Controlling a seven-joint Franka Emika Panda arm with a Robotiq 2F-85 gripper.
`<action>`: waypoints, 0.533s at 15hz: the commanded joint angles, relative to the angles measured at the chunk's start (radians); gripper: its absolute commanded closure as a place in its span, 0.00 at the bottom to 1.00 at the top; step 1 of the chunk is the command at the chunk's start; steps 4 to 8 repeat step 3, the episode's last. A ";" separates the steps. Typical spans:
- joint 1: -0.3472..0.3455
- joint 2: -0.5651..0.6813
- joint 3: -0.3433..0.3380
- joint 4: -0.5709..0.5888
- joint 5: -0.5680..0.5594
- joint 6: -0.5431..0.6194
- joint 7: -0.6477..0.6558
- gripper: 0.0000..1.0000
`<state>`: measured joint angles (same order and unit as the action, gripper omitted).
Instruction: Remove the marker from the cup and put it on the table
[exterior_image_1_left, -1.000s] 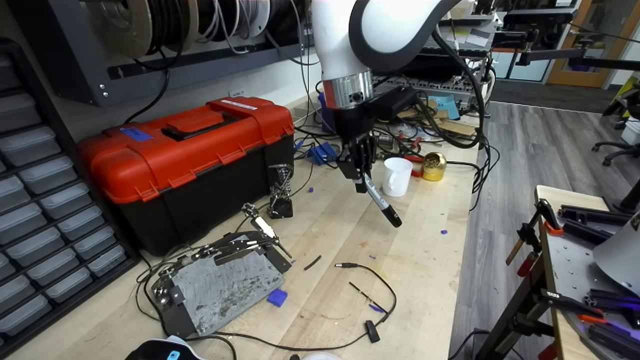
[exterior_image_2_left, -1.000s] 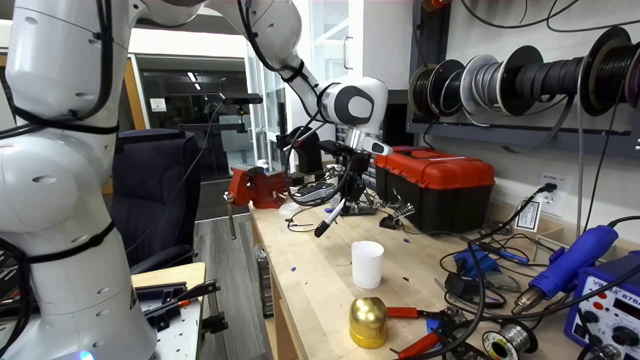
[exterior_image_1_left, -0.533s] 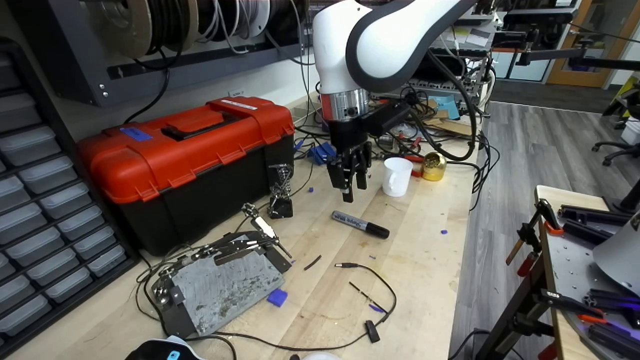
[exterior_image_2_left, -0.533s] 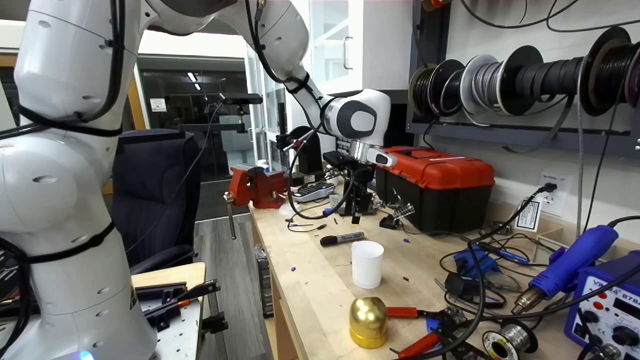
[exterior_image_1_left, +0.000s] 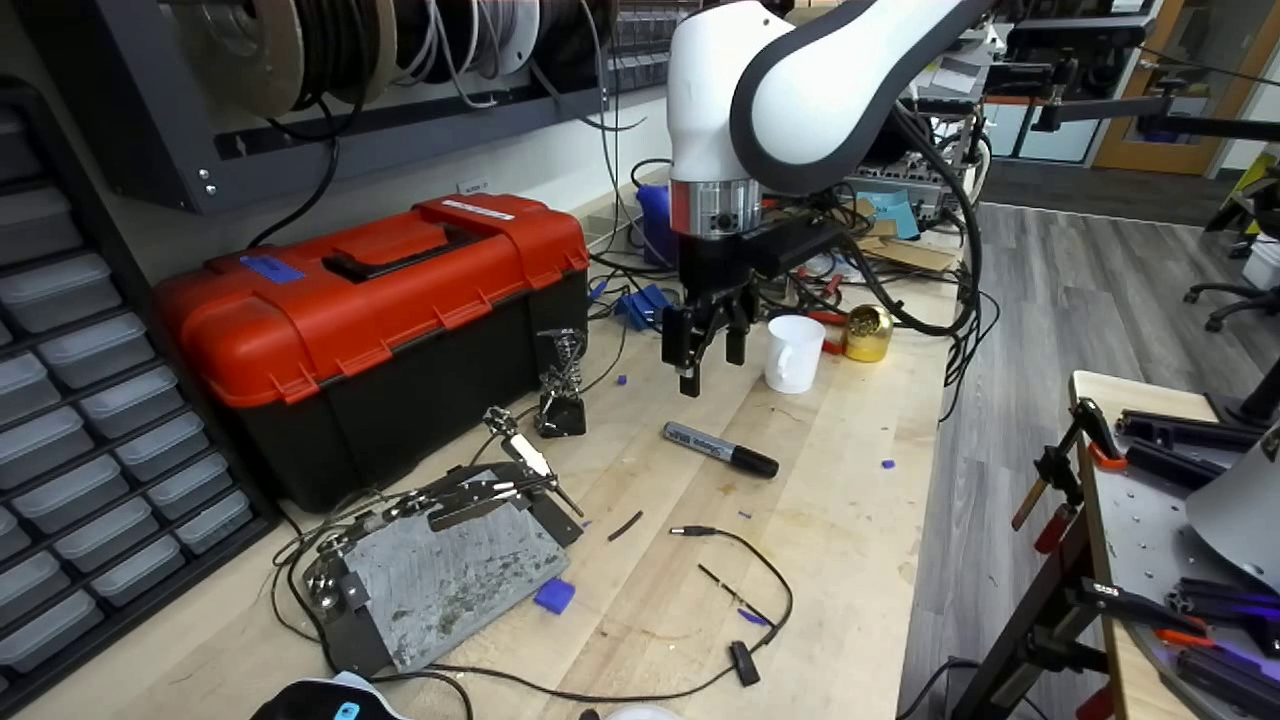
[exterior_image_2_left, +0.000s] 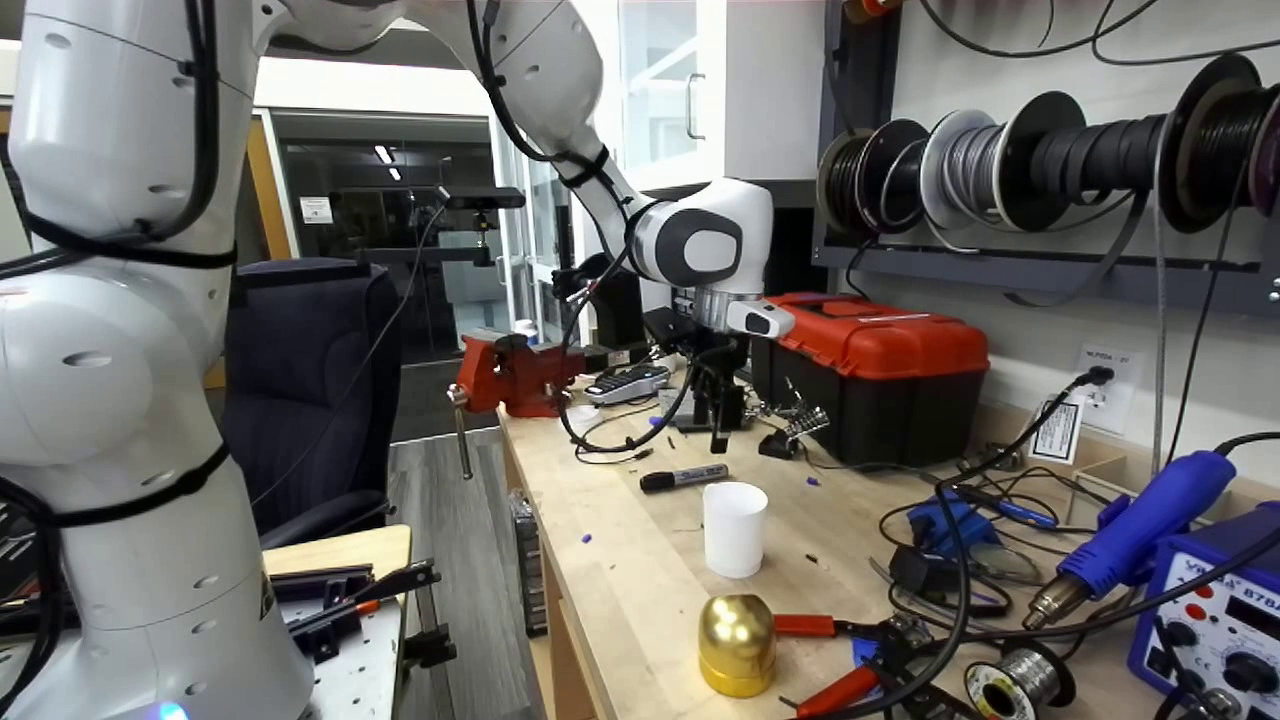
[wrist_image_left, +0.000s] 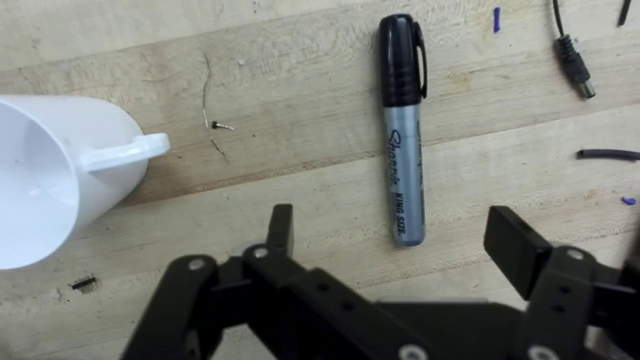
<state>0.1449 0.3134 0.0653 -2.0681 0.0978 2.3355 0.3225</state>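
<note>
Flat on the wooden table (exterior_image_1_left: 840, 540) lies the marker (wrist_image_left: 404, 155), grey-barrelled with a black cap; both exterior views show it, as at the marker (exterior_image_1_left: 720, 449) and the marker (exterior_image_2_left: 684, 478). Above its barrel end, my gripper (wrist_image_left: 392, 227) stands open, its fingers wide apart with nothing between them. In an exterior view the gripper (exterior_image_1_left: 713, 362) hangs clear of the tabletop. The white cup (wrist_image_left: 107, 150) stands upright at the left of the wrist view, handle towards the marker. Its visible interior holds nothing. The cup (exterior_image_2_left: 735, 530) shows in both exterior views.
A red and black toolbox (exterior_image_1_left: 400, 330) stands along the wall. Beyond the cup are a gold container (exterior_image_2_left: 737, 645) and red-handled pliers (exterior_image_2_left: 845, 690). A thin black cable (exterior_image_1_left: 785, 590) and a grey plate fixture (exterior_image_1_left: 455, 575) lie on the table's near part.
A second ago the marker hung tilted in the shut gripper. Half a second ago it lay on the table under opened jaws. Since then the gripper has risen slightly; marker and cup stay put.
</note>
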 joint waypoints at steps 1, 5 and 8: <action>0.000 -0.001 0.000 0.001 0.000 -0.003 0.000 0.02; 0.000 -0.001 0.000 0.001 0.001 -0.003 0.001 0.02; 0.000 -0.001 0.000 0.001 0.001 -0.003 0.001 0.02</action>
